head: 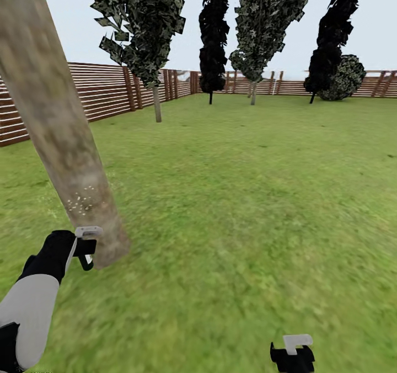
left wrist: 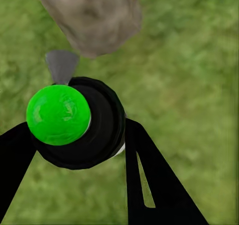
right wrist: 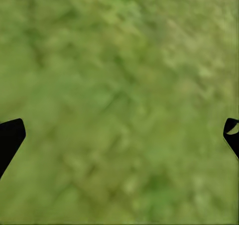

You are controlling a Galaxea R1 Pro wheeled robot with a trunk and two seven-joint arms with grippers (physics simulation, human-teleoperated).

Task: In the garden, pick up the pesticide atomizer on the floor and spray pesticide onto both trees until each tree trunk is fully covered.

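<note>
Left wrist: left gripper (left wrist: 74,150) fingers clamp dark pesticide atomizer (left wrist: 92,127), green-capped, beside trunk (left wrist: 92,15); right gripper (right wrist: 119,135) fingers spread.

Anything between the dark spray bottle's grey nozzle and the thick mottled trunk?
Nothing. In the left wrist view the grey nozzle points at the mottled grey-brown trunk across a short bare gap, lawn behind.

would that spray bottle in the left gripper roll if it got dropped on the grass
Probably: the pesticide atomizer looks round-bodied and rigid, so it could tip and roll briefly. The lawn looks flat, which should stop it soon. The left gripper seems to hold it securely.
</note>
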